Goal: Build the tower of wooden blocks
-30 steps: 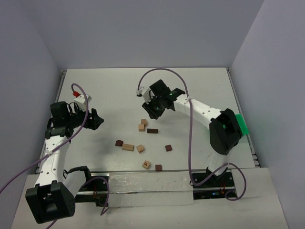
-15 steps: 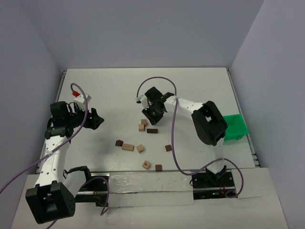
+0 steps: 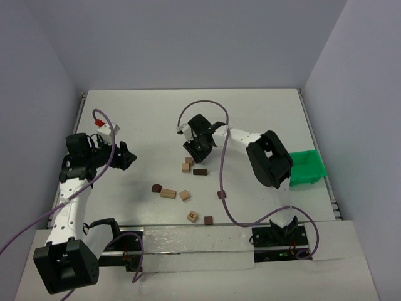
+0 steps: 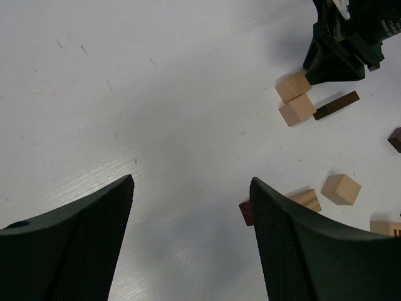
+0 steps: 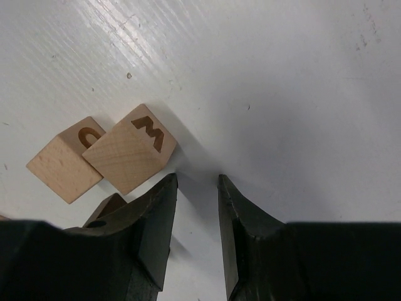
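Observation:
Small tan and dark wooden blocks lie scattered singly on the white table; none are stacked. Two tan cubes sit together beside a dark brick. My right gripper hangs low just behind them, its jaws narrowly open and empty. In the right wrist view the gripper is over bare table, with the M cube just left of its left finger and a second tan cube beyond. My left gripper is wide open and empty, well left of the blocks.
More loose blocks lie nearer the front: a dark cube, tan brick, tan cube, dark cube, lettered tan cube and dark cube. A green bin stands at the right edge.
My right arm has folded in to the left, and its gripper has come down a little closer to the two tan cubes. The left arm and the blocks have not moved.

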{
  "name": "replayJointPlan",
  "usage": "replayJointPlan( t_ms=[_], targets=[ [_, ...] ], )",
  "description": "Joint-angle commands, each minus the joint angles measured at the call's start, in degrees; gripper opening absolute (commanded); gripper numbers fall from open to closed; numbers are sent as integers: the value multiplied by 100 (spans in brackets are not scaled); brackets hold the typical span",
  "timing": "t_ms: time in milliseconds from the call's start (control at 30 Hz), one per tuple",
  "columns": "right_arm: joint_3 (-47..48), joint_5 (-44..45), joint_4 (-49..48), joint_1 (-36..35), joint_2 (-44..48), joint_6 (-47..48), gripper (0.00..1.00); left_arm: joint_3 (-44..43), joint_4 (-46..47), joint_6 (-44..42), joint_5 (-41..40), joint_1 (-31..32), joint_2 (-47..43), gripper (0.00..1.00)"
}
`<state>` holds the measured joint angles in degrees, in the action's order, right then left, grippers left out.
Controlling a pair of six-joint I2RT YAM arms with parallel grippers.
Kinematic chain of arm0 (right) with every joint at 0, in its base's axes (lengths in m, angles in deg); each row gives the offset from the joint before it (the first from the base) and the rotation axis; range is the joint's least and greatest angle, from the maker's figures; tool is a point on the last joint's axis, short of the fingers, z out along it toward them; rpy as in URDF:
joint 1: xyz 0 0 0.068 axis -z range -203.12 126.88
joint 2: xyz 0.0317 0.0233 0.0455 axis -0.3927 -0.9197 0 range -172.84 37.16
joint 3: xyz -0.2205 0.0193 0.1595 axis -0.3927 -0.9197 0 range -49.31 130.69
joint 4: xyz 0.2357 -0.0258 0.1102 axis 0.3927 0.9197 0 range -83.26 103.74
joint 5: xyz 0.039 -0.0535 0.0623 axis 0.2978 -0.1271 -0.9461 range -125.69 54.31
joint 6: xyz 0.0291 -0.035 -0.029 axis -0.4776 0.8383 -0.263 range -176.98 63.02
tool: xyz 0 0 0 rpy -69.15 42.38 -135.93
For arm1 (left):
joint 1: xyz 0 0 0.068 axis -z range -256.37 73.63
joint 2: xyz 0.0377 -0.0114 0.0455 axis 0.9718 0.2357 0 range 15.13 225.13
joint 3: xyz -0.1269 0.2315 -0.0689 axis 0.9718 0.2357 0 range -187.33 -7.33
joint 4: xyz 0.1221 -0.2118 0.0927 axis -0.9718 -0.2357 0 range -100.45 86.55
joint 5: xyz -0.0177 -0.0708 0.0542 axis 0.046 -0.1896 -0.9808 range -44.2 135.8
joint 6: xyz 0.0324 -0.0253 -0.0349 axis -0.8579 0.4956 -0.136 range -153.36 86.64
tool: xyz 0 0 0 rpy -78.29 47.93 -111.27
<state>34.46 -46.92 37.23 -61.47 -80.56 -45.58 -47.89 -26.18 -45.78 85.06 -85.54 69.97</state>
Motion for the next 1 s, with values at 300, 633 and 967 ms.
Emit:
replayJointPlan(
  t_ms=[300,633,967],
  targets=[
    [491,-116,-34,-15,-304,20,43,-146,321,29,170,-41,61,81],
    [367,-177,-27,-68,-239,-6,43,-119,356,29,177,-41,72,80],
    [183,-258,-34,-112,-110,2,43,-119,348,29,179,-41,70,80]
  ],
)
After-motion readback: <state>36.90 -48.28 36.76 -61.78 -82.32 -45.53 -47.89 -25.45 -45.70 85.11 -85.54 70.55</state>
